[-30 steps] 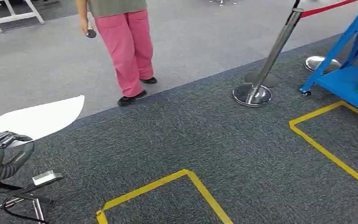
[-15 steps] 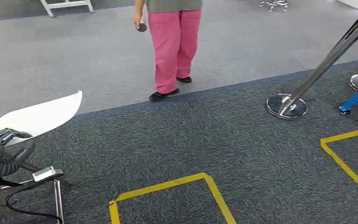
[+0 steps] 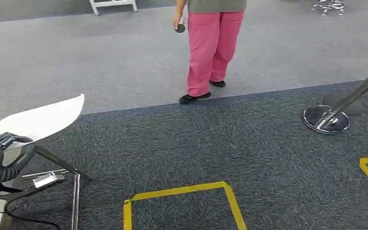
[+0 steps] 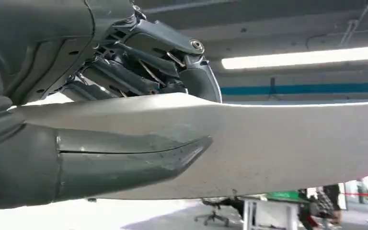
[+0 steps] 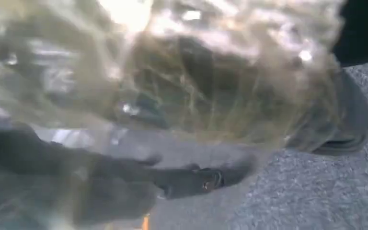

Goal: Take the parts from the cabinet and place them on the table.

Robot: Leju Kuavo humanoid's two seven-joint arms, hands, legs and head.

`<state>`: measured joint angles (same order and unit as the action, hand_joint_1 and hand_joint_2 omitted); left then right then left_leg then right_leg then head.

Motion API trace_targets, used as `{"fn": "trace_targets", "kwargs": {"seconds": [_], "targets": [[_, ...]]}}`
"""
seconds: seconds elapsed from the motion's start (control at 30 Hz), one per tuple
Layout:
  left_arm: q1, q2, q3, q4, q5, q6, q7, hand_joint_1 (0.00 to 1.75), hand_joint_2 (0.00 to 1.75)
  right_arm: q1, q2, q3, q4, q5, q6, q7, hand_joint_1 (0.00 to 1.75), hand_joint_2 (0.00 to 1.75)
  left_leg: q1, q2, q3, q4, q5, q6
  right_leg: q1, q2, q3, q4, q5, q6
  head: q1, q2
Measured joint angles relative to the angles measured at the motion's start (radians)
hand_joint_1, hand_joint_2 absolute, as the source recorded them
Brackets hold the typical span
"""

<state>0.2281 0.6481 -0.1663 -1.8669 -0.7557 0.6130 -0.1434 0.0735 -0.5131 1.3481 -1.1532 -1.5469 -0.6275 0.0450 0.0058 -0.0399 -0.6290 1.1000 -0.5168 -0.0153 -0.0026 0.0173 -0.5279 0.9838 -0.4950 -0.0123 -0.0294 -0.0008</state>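
Grey carpet point(image 3: 230, 143) is filling your head view. Your left robot hand point(image 3: 0, 153) is grasping the white part point(image 3: 40, 120) low at the left. The blurred right robot hand's point(image 5: 172, 182) grip: cannot tell.

My left hand point(image 4: 100, 110) wears a matte grey ribbed cover at the wrist, the ridges stacked like bellows. Beside that cover my thumb point(image 4: 124, 158) is thick, smooth and grey, tapering to a blunt point, with a thin seam running along it and a few scuffs near the tip. Above the thumb my fingers point(image 4: 139, 62) are darker, built of bare metal links and thin rods, and a round silver screw head sits at the outermost link.
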Motion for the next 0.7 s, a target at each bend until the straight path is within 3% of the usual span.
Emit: {"fn": "trace_targets", "kwargs": {"seconds": [0.07, 0.1, 0.13, 0.17, 0.23, 0.27, 0.3, 0.43, 0.57, 0.63, 0.67, 0.7], "targets": [[0.001, -0.003, -0.003, 0.000, 0.001, -0.002, 0.000, 1.75, 1.75, 0.001, 0.000, 0.000, 0.000, 0.000, -0.001, -0.002, 0.00, 0.00, 0.004, 0.025, -0.067, 0.147, -0.068, -0.007, 0.004, -0.026, 0.000, 0.000, -0.003, -0.003, 0.000, 0.000], [0.002, -0.005, -0.005, 0.000, 0.002, -0.002, 0.000, 1.75, 1.75, 0.003, 0.000, 0.000, 0.000, 0.000, -0.004, -0.002, 0.00, 0.00, 0.005, 0.029, -0.091, 0.198, -0.081, -0.010, 0.005, -0.040, 0.000, 0.001, -0.004, -0.003, 0.000, 0.000], [0.002, -0.006, -0.006, 0.000, 0.005, -0.002, 0.000, 1.75, 1.75, 0.003, 0.000, 0.000, 0.000, 0.000, -0.006, -0.002, 0.00, 0.00, 0.006, 0.031, -0.089, 0.197, -0.068, -0.011, 0.005, -0.052, 0.001, 0.001, -0.005, -0.003, 0.000, 0.000], [0.002, -0.006, -0.006, 0.000, 0.008, -0.002, 0.000, 1.75, 1.75, 0.003, 0.000, 0.000, 0.000, 0.000, -0.008, -0.002, 0.00, 0.00, 0.006, 0.033, -0.067, 0.155, -0.035, -0.012, 0.005, -0.065, 0.002, 0.001, -0.007, -0.003, 0.000, 0.000], [0.002, -0.006, -0.006, 0.000, 0.011, -0.002, 0.000, 1.75, 1.75, 0.002, 0.000, 0.000, -0.001, 0.000, -0.009, -0.002, 0.00, 0.00, 0.006, 0.054, 0.024, -0.008, 0.047, -0.008, 0.004, -0.085, 0.010, 0.001, -0.012, 0.002, 0.000, 0.000], [0.002, -0.006, -0.005, -0.001, 0.011, -0.002, 0.000, 1.75, 1.75, 0.002, 0.000, 0.000, -0.002, 0.000, -0.009, -0.002, 0.00, 0.00, 0.001, 0.099, 0.063, -0.080, 0.051, -0.003, 0.007, -0.095, 0.015, 0.001, -0.015, 0.007, 0.000, 0.000], [0.000, -0.006, -0.005, -0.002, 0.011, -0.002, 0.000, 1.75, 1.75, 0.001, 0.000, 0.000, -0.003, 0.000, -0.010, -0.002, 0.00, 0.00, -0.008, 0.111, 0.070, -0.097, 0.046, 0.007, 0.014, -0.101, 0.013, 0.007, -0.021, 0.015, -0.001, 0.000], [0.003, -0.006, -0.005, -0.003, 0.011, -0.002, 0.000, 1.75, 1.75, -0.003, 0.000, -0.001, -0.003, 0.000, -0.011, -0.003, 0.00, 0.00, -0.009, 0.069, 0.066, -0.101, 0.049, 0.028, 0.013, -0.138, 0.024, 0.002, -0.027, 0.031, -0.001, 0.000], [0.003, -0.006, -0.005, -0.003, 0.011, -0.002, 0.000, 1.75, 1.75, -0.002, 0.000, -0.001, -0.003, 0.000, -0.011, -0.003, 0.00, 0.00, -0.008, 0.069, 0.066, -0.102, 0.050, 0.029, 0.012, -0.137, 0.024, 0.002, -0.028, 0.032, -0.002, 0.000], [0.003, -0.006, -0.005, -0.004, 0.011, -0.002, 0.000, 1.75, 1.75, -0.003, 0.000, -0.002, -0.003, 0.000, -0.011, -0.003, 0.00, 0.00, -0.002, 0.066, 0.069, -0.105, 0.054, 0.034, 0.008, -0.120, 0.013, 0.007, -0.035, 0.037, -0.002, 0.000], [0.000, -0.006, -0.003, -0.008, 0.011, -0.002, 0.000, 1.75, 1.75, -0.001, 0.000, -0.002, -0.006, 0.000, -0.011, 0.000, 0.00, 0.00, -0.002, 0.052, 0.068, -0.106, 0.055, 0.042, 0.005, -0.041, -0.019, 0.088, -0.085, 0.041, 0.007, 0.000], [0.001, -0.011, -0.006, -0.008, 0.011, -0.002, 0.000, 1.75, 1.75, 0.000, 0.000, -0.002, -0.006, 0.000, -0.010, -0.003, 0.00, 0.00, -0.003, 0.022, 0.065, -0.105, 0.055, 0.044, 0.003, -0.019, -0.140, 0.322, -0.174, 0.044, 0.006, 0.000]]}}
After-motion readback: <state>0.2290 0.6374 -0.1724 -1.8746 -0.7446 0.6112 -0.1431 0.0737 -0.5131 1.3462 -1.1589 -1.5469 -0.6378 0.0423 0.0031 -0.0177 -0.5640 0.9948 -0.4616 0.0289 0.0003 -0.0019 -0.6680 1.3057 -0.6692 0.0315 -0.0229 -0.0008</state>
